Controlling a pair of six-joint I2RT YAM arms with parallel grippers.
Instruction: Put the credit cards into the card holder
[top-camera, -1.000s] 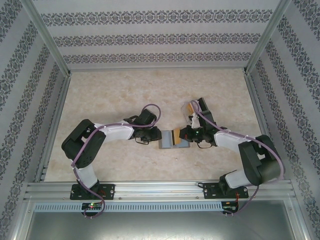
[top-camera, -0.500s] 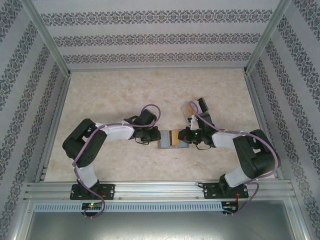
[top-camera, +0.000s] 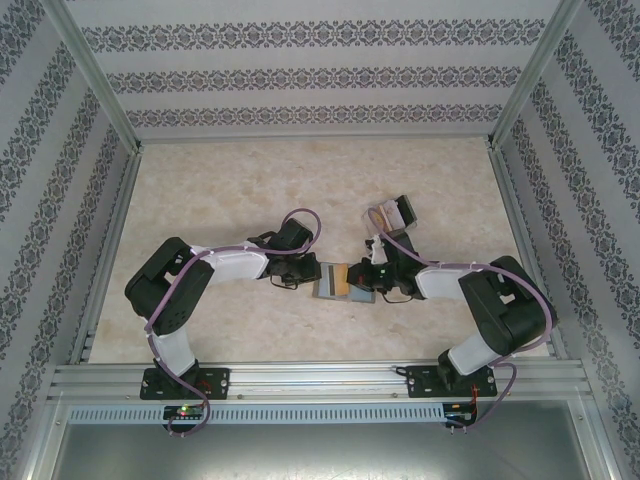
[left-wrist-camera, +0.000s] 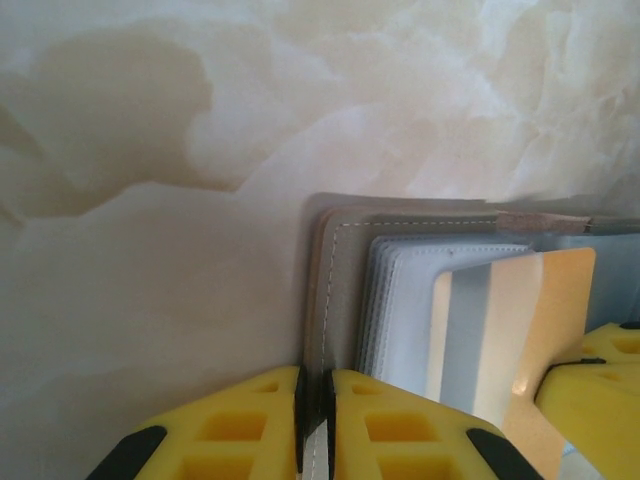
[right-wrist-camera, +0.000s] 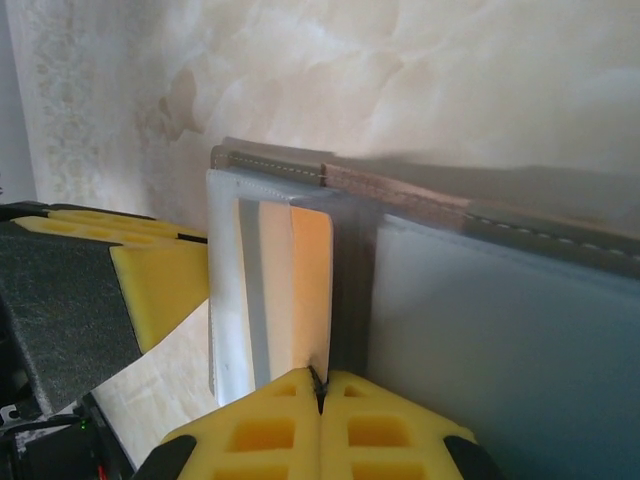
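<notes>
The grey card holder (top-camera: 328, 284) lies open on the table between my two grippers. My left gripper (top-camera: 308, 273) is shut on the outer edge of its left cover (left-wrist-camera: 336, 300), the yellow fingers (left-wrist-camera: 400, 425) pinching the stitched rim. A gold-orange credit card (left-wrist-camera: 530, 330) with a grey stripe stands tilted over the left panel's pale pockets (left-wrist-camera: 400, 300). My right gripper (right-wrist-camera: 320, 378) is shut on the near edge of that card (right-wrist-camera: 305, 290). I cannot tell whether the card's far end is inside a slot. The holder's right panel (right-wrist-camera: 500, 340) lies flat beside it.
A small clear plastic box (top-camera: 392, 214) with a tan card in it sits just behind the right arm. Metal frame rails (top-camera: 320, 378) run along the near edge, and patterned walls close in the beige marbled table (top-camera: 230, 190) on three sides.
The right gripper has carried the gold card leftward, over the holder's left panel. The left gripper has tightened on the holder's edge and otherwise stayed put.
</notes>
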